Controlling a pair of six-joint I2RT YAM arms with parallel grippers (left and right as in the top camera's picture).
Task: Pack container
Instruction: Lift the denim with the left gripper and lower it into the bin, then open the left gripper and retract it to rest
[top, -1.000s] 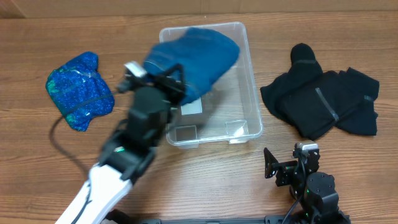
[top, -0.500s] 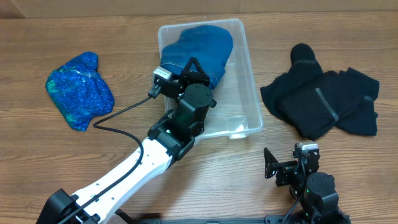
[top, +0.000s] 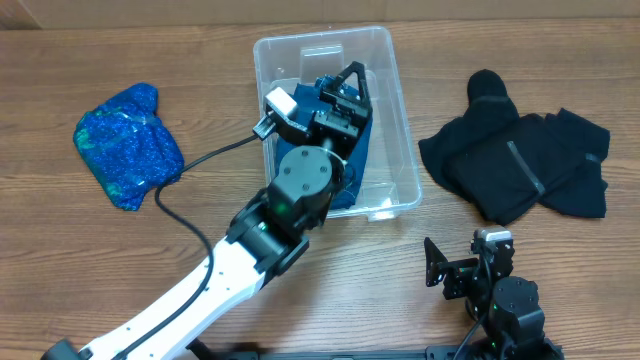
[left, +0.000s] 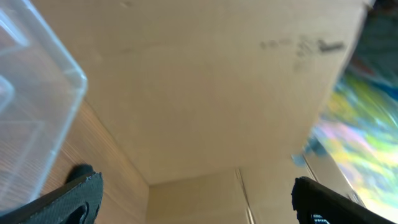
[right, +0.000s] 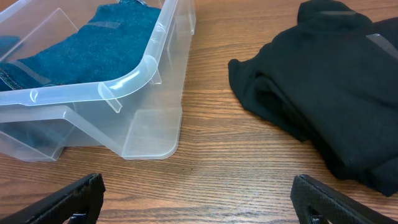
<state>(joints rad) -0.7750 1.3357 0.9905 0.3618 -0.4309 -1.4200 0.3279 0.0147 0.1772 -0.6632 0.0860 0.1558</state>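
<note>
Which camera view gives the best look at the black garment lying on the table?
Overhead: the whole black garment shows, spread right of the container. The right wrist view catches only part; the left wrist view shows only a small bit of it.

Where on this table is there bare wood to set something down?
Bare strip between the container and the black clothing; another in front of the container, up to the right gripper. Crowded: between the blue cloth and the container, where the left arm and its cable cross.
</note>
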